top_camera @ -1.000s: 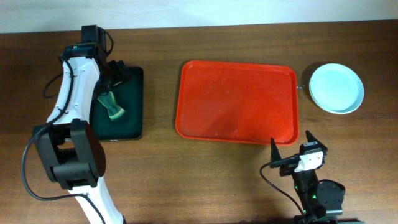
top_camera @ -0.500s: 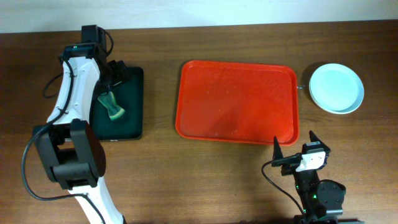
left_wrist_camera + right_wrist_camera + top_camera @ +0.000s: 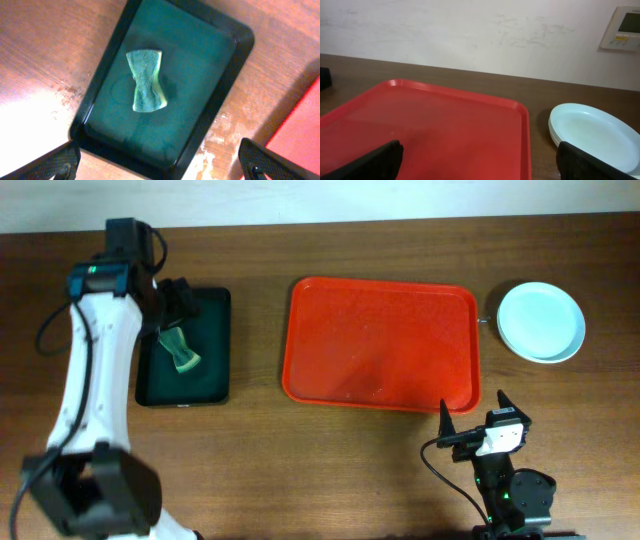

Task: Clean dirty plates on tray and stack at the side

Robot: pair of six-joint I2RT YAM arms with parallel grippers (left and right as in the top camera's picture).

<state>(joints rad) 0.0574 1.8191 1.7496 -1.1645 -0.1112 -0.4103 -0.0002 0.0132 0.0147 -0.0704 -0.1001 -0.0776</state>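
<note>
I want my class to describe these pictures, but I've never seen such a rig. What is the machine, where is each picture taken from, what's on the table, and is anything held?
It is a robot with two arms at a table, each ending in a two-finger gripper. One picture looks down from above; the other two come from cameras on the wrists, so the dark shapes in their bottom corners are fingers. On the table lie a bare red tray, stacked plates to its right, and a black tray holding a sponge. The left gripper hangs above the black tray; the right gripper sits near the red tray. Both are open, holding nothing.
</note>
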